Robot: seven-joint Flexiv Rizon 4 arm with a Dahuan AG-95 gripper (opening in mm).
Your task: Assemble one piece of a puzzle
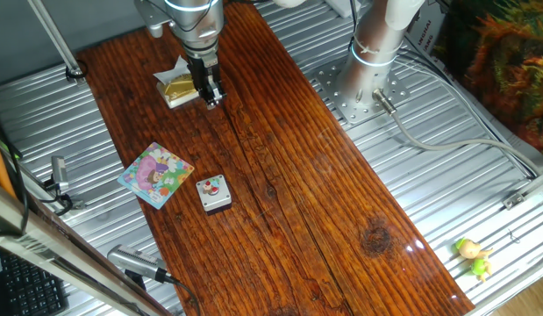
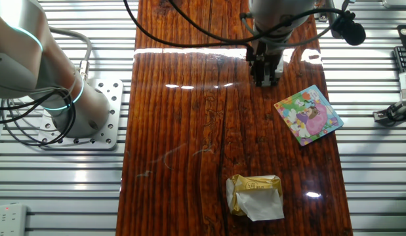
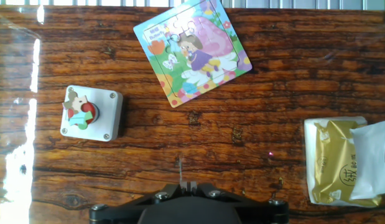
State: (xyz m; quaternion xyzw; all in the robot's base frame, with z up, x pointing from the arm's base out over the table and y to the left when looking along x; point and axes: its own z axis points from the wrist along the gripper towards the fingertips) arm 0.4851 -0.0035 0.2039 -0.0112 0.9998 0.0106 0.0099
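The puzzle [image 3: 192,50] is a small square pastel cartoon board lying flat on the wooden table; it also shows in one fixed view [image 1: 155,174] and the other fixed view [image 2: 307,115]. The piece [image 3: 78,108], tiny and whitish with red and green marks, lies on top of a small grey box [image 3: 108,118], left of the puzzle; it also shows in one fixed view [image 1: 212,186]. My gripper [image 3: 188,185] hangs above the table with its fingers together and nothing between them. It is well apart from the piece and the puzzle [image 1: 210,95] [image 2: 265,78].
A gold packet with white paper [image 3: 341,163] lies on the wood near my gripper [image 1: 179,88] [image 2: 255,195]. Ribbed metal surface flanks the wooden board [image 1: 341,202]. The arm's base [image 1: 359,88] stands on the metal beside the board. A small yellow-green toy [image 1: 473,256] lies on the metal.
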